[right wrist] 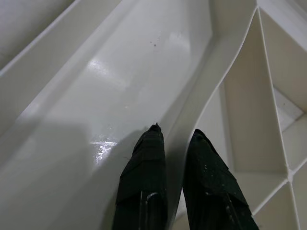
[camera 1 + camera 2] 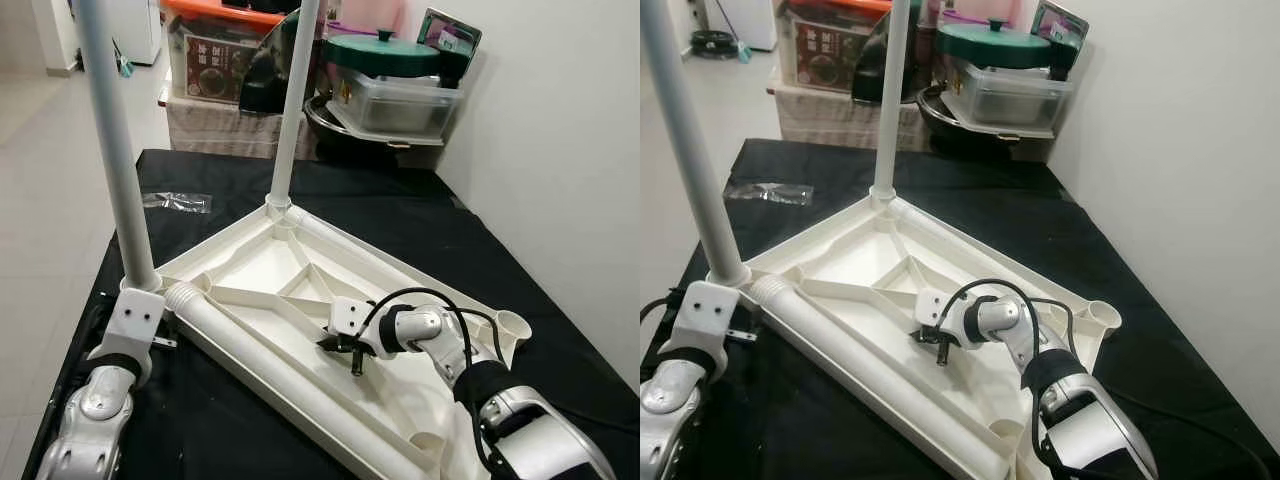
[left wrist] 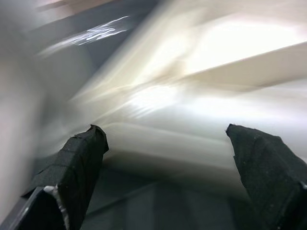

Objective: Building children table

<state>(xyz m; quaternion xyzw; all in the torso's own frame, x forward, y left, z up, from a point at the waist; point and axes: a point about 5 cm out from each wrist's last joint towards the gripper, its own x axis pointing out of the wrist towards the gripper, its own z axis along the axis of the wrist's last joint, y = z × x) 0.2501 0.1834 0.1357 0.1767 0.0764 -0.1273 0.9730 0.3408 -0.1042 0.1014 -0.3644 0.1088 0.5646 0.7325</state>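
Observation:
The white children's table top [image 2: 250,262] lies upside down on a black-covered table [image 2: 480,240]. Two white legs stand upright in its corners, one at the left [image 2: 115,150] and one at the far corner [image 2: 292,100]. A third leg [image 2: 270,362] lies along the near-left rim. My right gripper [image 1: 175,132] reaches into the underside with its fingers [image 2: 354,362] shut astride a thin rib [image 1: 230,72]. Beside the base of the left upright leg, my left gripper [image 3: 165,132] is open, its fingers wide apart before the blurred lying leg.
An empty leg socket [image 2: 512,325] is at the right corner and another [image 2: 425,440] at the near corner. A clear plastic bag [image 2: 177,202] lies on the cloth at the back left. Boxes and lidded containers [image 2: 395,95] crowd the back. A wall runs along the right.

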